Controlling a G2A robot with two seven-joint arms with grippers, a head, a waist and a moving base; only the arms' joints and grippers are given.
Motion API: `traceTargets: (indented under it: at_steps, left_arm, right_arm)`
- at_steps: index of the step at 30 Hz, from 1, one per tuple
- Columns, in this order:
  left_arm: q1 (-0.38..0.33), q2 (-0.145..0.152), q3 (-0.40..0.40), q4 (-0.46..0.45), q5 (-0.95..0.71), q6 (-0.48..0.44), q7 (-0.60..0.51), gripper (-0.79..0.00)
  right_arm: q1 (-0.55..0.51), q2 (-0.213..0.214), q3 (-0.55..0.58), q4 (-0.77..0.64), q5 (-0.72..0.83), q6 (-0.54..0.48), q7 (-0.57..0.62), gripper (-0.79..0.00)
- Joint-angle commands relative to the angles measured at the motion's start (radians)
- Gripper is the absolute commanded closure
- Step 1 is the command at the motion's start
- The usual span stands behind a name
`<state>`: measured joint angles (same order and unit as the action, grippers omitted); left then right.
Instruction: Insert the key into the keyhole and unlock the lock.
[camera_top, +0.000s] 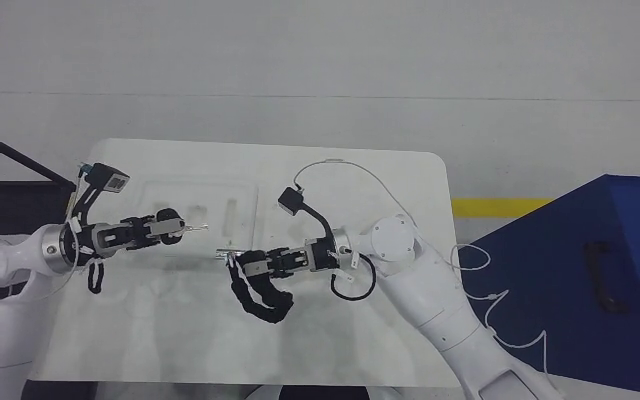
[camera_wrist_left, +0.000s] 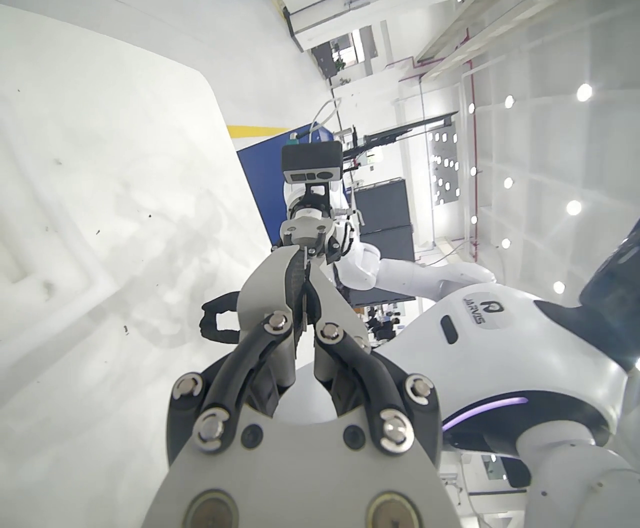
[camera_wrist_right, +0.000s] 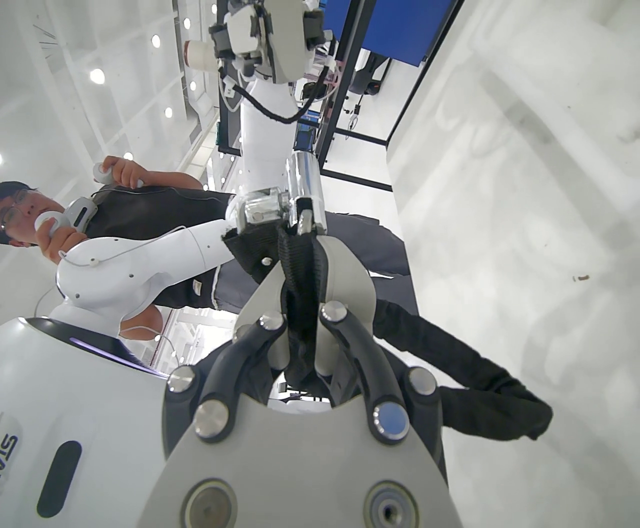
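Toward the left of the white table (camera_top: 400, 170), the left gripper (camera_top: 183, 229) (camera_wrist_left: 303, 260) hangs above the surface. Its fingers (camera_wrist_left: 265, 285) are pressed together on the key (camera_top: 199, 228), whose thin metal blade sticks out past the fingertips and points right. In the left wrist view only a narrow dark sliver shows in the slit between the closed fingers. Under this gripper and a little farther away, a shallow recessed panel (camera_top: 240, 185) is moulded into the tabletop. Just right of the key's tip and slightly nearer sits the lock (camera_top: 231, 261) (camera_wrist_right: 306, 187), a chrome cylinder held above the table, close to the key but apart from it. Whether the keyhole faces the key cannot be told. The right gripper (camera_top: 243, 263) (camera_wrist_right: 300, 237) comes in from the right and points left. Its fingers (camera_wrist_right: 345, 280) are clamped tight on the black sheathed cable (camera_top: 262, 300) (camera_wrist_right: 465, 370) (camera_wrist_left: 216, 325) right where it joins the chrome body. The rest of the cable droops in a loop below and nearer than the gripper, with its bend hanging well above the table. The two grippers face each other tip to tip with a small gap between them. Well right of the table a yellow stripe (camera_top: 495, 206) marks the floor, and a blue box (camera_top: 560, 260) stands beside it.
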<state>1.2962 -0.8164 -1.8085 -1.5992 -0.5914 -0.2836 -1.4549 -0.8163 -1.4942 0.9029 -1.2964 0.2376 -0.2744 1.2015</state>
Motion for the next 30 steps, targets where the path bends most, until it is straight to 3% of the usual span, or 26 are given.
traceTargets:
  at_steps: [1,13,30]
  left_arm:
    - [-0.002,0.004,-0.011,0.005,-0.005,-0.018,-0.042,0.0]
    - [0.014,0.053,0.026,-0.023,-0.073,-0.001,-0.081,0.0]
    - [0.027,0.052,0.03,-0.041,-0.069,-0.003,-0.051,0.0]
  right_arm:
    - [0.001,0.004,0.009,-0.006,0.007,0.008,0.013,0.0]
    - [0.015,0.017,0.018,-0.005,0.067,0.025,0.098,0.0]
    - [0.001,0.02,0.021,-0.023,0.051,0.031,0.067,0.0]
